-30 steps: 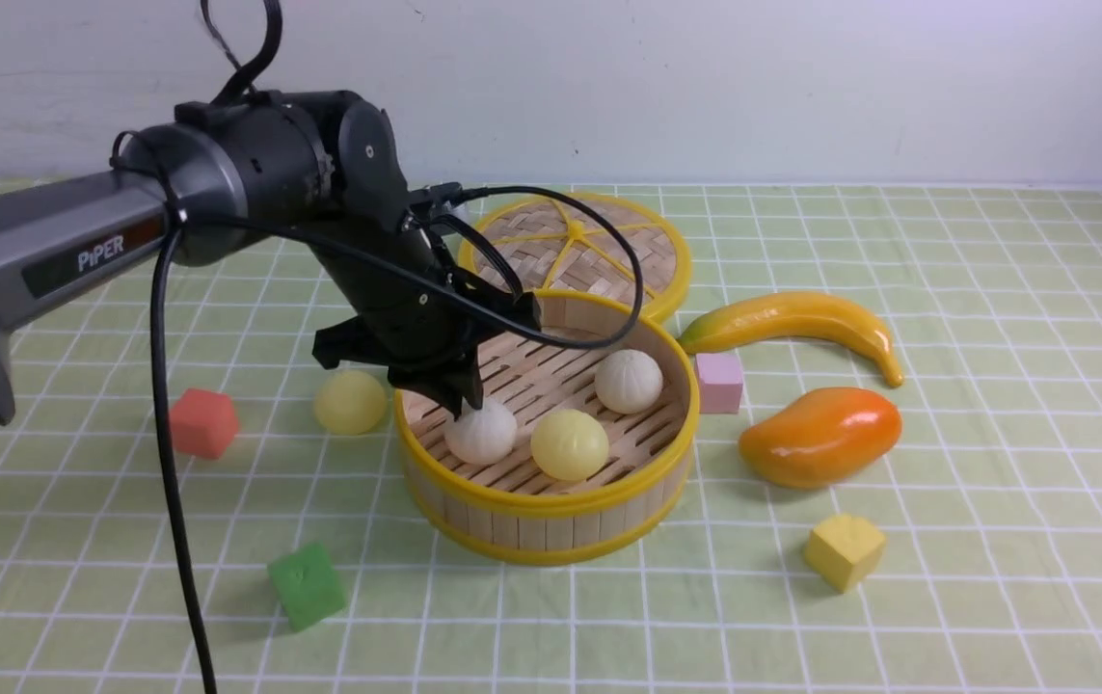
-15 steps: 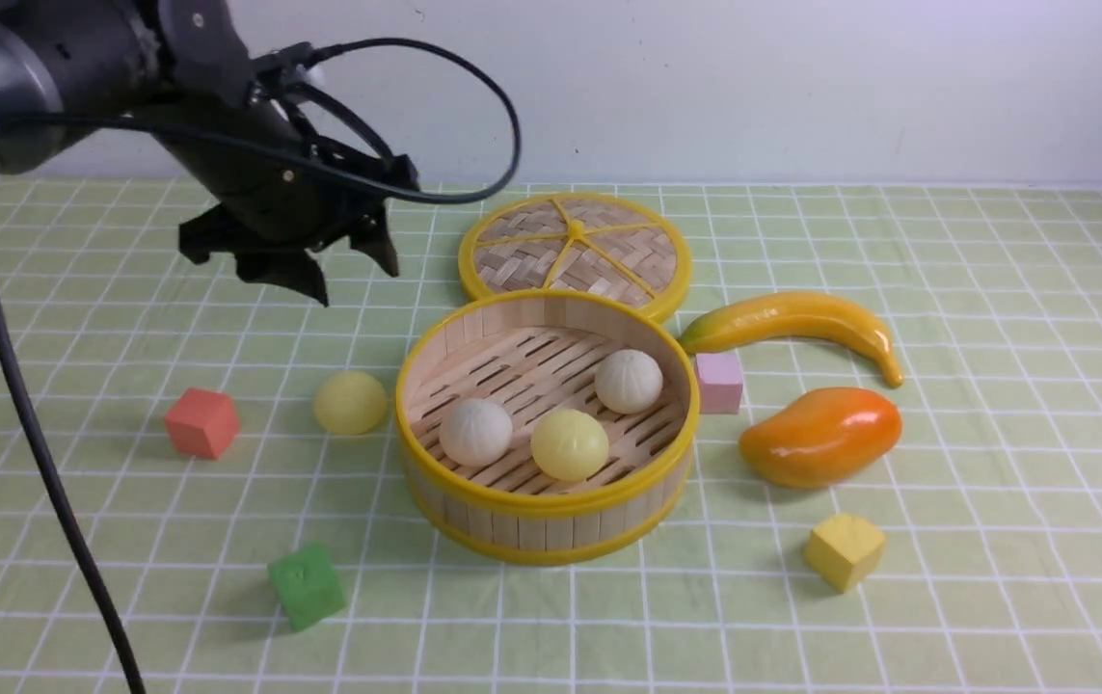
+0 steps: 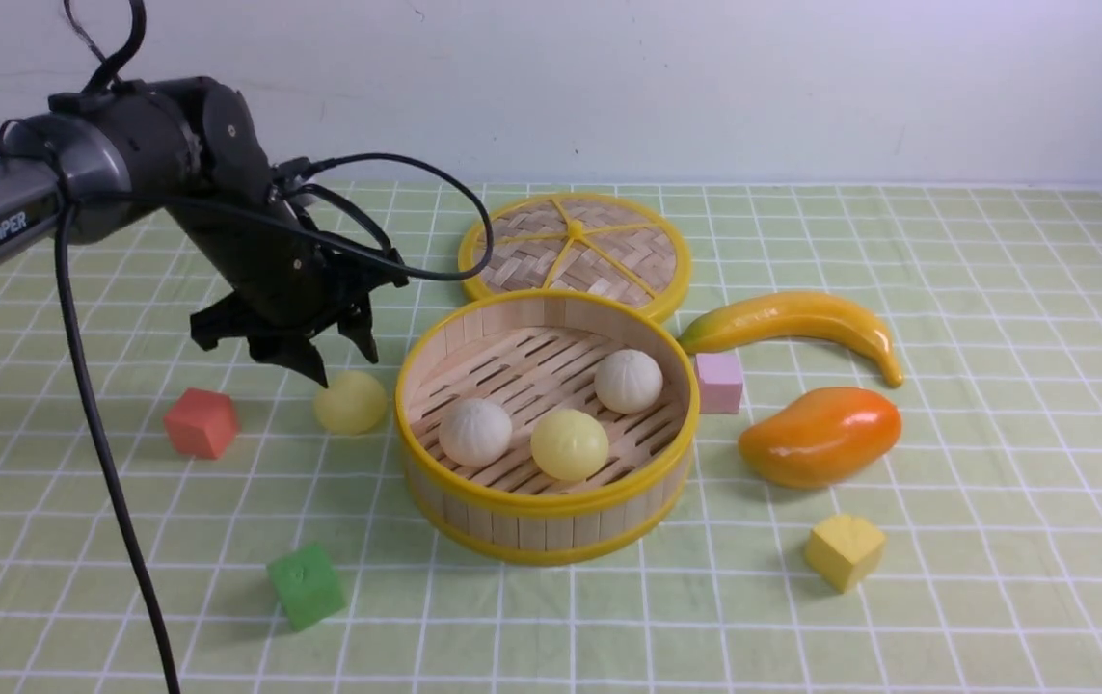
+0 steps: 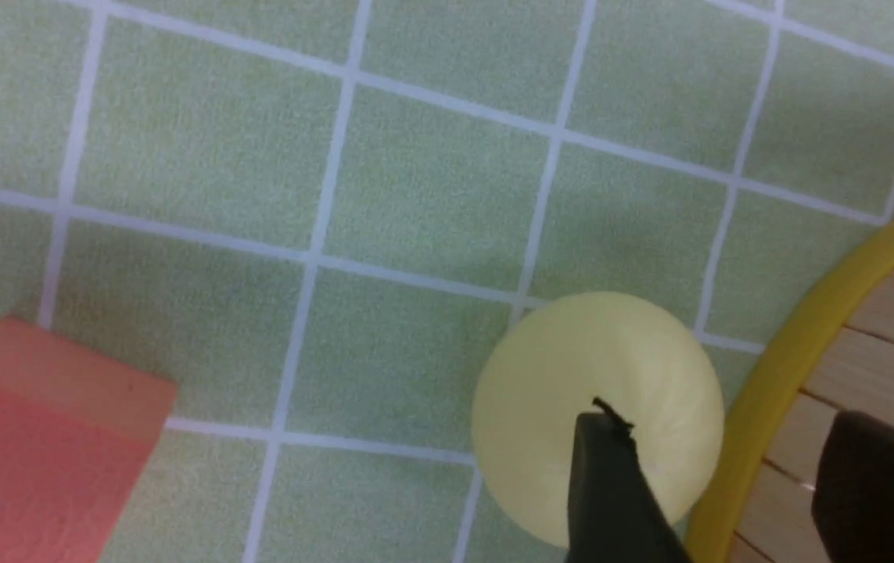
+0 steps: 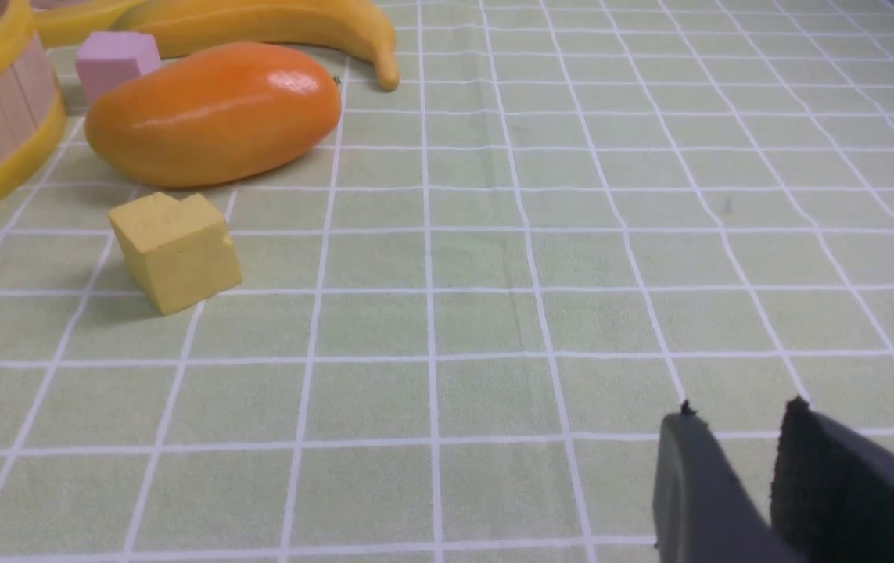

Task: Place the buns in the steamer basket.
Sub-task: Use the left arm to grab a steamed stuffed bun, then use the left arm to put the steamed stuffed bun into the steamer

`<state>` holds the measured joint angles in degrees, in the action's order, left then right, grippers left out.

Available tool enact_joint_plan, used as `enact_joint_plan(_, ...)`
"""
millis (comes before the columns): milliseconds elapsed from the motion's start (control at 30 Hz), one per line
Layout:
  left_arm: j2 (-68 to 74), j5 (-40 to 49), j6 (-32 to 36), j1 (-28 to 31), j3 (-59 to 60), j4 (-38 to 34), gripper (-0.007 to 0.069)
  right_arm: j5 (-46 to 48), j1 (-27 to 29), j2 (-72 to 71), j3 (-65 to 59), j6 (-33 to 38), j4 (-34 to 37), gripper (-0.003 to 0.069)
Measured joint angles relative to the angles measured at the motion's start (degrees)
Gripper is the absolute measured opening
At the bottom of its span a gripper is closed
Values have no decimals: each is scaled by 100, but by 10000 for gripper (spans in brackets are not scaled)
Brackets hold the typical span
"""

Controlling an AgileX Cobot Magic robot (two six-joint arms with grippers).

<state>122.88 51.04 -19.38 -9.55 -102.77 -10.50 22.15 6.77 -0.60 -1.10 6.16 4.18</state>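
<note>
The big round steamer basket point(image 3: 547, 528) holds three buns: two white ones and one yellow one point(image 3: 570, 444). My left pincer point(image 3: 341, 367) is spread apart with nothing in it. It is just above the last yellow bun point(image 3: 350, 402), which sits on the table beside the basket.

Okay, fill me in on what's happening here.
The robot is loading buns into the steamer basket. Three are inside: two off-white and one pale yellow. Its left gripper, open and empty, is at the last pale yellow bun, on the table beside the basket. The right gripper holds nothing.
</note>
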Motion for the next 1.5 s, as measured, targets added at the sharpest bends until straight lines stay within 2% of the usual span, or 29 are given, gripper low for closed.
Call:
enact_joint_plan(200, 153, -75, 0, 0, 0, -2, 330, 0, 0, 0, 0, 0, 0, 176)
enact_joint_plan(367, 319, -67, -118, 0, -6, 38, 279, 0, 0, 0, 0, 0, 0, 178)
enact_joint_plan(500, 355, -73, -130, 0, -8, 76, 185, 0, 0, 0, 0, 0, 0, 179)
enact_joint_plan(667, 367, 289, -130, 0, -298, 199, 4, 0, 0, 0, 0, 0, 0, 179)
enact_joint_plan(700, 383, 399, -130, 0, -395, 229, -8, 0, 0, 0, 0, 0, 0, 179)
enact_joint_plan(833, 403, 950, -142, 0, -1069, 297, -13, 0, 0, 0, 0, 0, 0, 185)
enact_joint_plan(967, 305, 1135, -148, -71, -1654, 186, -13, 0, 0, 0, 0, 0, 0, 191)
enact_joint_plan(1067, 209, 1181, -100, -381, -2056, -50, -13, 0, 0, 0, 0, 0, 0, 198)
enact_joint_plan(1300, 540, 1071, -71, -1053, -2114, 0, -9, 0, 0, 0, 0, 0, 0, 207)
enact_joint_plan(1500, 929, 996, -657, -1129, -2114, 131, 35, 0, 0, 0, 0, 0, -6, 214)
